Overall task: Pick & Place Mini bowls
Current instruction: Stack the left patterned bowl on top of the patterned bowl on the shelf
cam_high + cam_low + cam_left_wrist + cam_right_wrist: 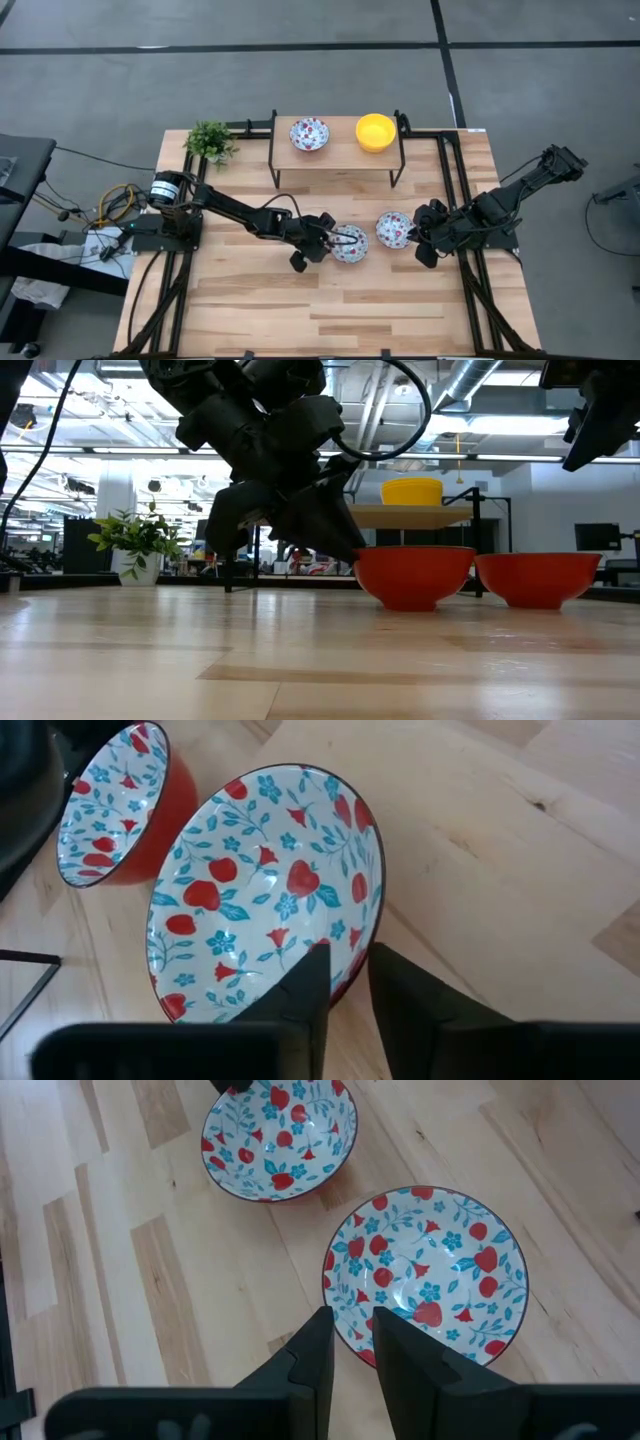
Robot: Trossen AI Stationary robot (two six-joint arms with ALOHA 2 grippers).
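Four mini bowls are in sight: three floral ones, white inside with red-and-blue flowers and red outside, and one plain yellow.

Two floral bowls sit side by side on the wooden table (250, 290) near its middle. The left gripper (338, 240) has its fingers clamped on the rim of the left floral bowl (350, 244), one finger inside and one outside, as the left wrist view shows. In the low view that bowl rests flat on the tabletop. The right gripper (420, 238) is at the right floral bowl (392, 230), its fingers close together over the near rim; the low view shows the gripper well above the bowl.

The third floral bowl (309, 133) and the yellow bowl (375, 131) stand apart on a small raised shelf (340, 155) at the table's far edge. One green potted plant (210, 141) stands beside the shelf, at the far left corner.
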